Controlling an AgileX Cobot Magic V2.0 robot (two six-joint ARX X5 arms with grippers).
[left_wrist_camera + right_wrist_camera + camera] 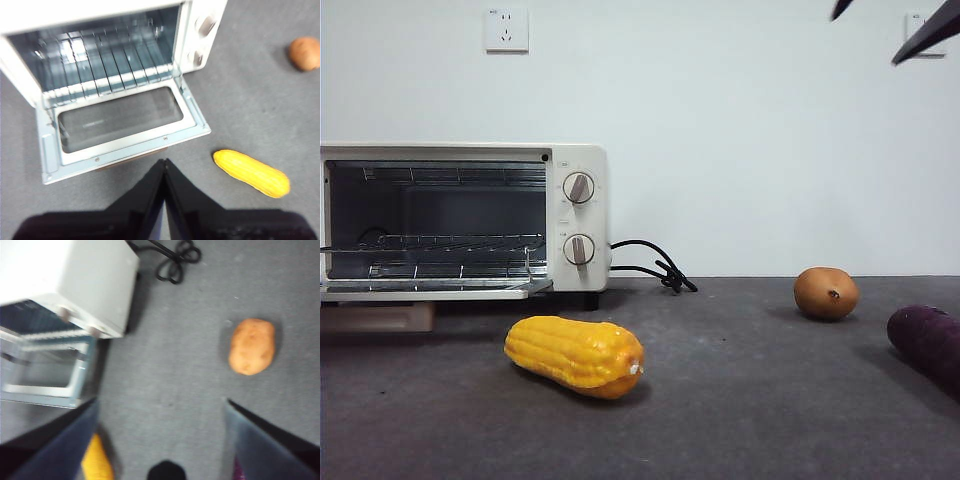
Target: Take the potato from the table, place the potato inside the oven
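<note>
The potato (826, 292), orange-brown and oval, lies on the dark grey table (740, 400) to the right of the oven (580, 215). The cream oven stands at the left with its door (120, 120) folded down flat and a wire rack inside. My right gripper (161, 405) hangs open high above the table, with the potato (252, 346) ahead of its jaws and apart from them. Its two black tips show as the gripper (865, 40) at the front view's top right. My left gripper (164, 167) is shut and empty, above the table before the oven's (200, 20) open door.
A yellow corn cob (575, 355) lies in front of the oven, near the left gripper. A dark purple sweet potato (928, 345) lies at the right edge. The oven's black cord (655, 265) coils on the table between oven and potato.
</note>
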